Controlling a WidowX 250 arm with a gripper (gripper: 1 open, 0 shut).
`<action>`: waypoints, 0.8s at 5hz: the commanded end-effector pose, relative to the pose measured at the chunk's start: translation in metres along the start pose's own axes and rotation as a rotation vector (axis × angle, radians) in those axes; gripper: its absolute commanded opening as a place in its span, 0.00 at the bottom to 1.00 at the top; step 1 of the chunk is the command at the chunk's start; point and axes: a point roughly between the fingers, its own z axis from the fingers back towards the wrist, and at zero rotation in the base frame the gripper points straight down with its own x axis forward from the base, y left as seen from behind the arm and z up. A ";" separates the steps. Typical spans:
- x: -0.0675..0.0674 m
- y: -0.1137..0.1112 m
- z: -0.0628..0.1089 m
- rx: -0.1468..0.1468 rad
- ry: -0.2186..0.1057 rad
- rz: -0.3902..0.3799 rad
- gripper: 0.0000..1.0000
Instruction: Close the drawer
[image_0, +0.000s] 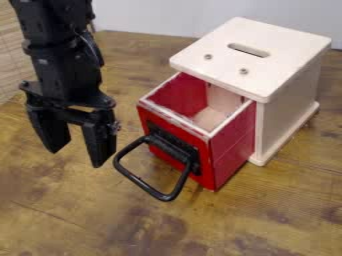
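Black claw: The robot's claw hangs at left above the wooden tabletop, its two fingers set wide apart with nothing between them. For this job the gap has no use; drawing the fingers together first would likely give a firmer, blunter pushing face.

Loop handle: Just right of the claw, the large black handle juts toward the camera's lower left. A push on its outer bar could make it swing or slip if it is hinged, so the better course is probably to pass clear of the loop without hooking a finger through it.

Front plate: Behind the handle, the black plate faces the claw's side of the scene. It looks the best place to press, near the middle and low enough to bear squarely.

Red drawer: The drawer stands pulled out at center, its pale interior showing. The push should run straight along its sides, slow and level; force off to one edge could jam it.

Cream-white cabinet: At right, the slotted housing receives the drawer. Too hard a shove might slide it back, so pressure should ease as the front nears its opening.
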 end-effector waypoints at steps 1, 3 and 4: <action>0.006 -0.001 -0.011 0.007 0.001 0.000 1.00; 0.024 -0.009 -0.040 0.043 -0.016 -0.018 1.00; 0.036 -0.016 -0.052 0.071 -0.027 -0.028 1.00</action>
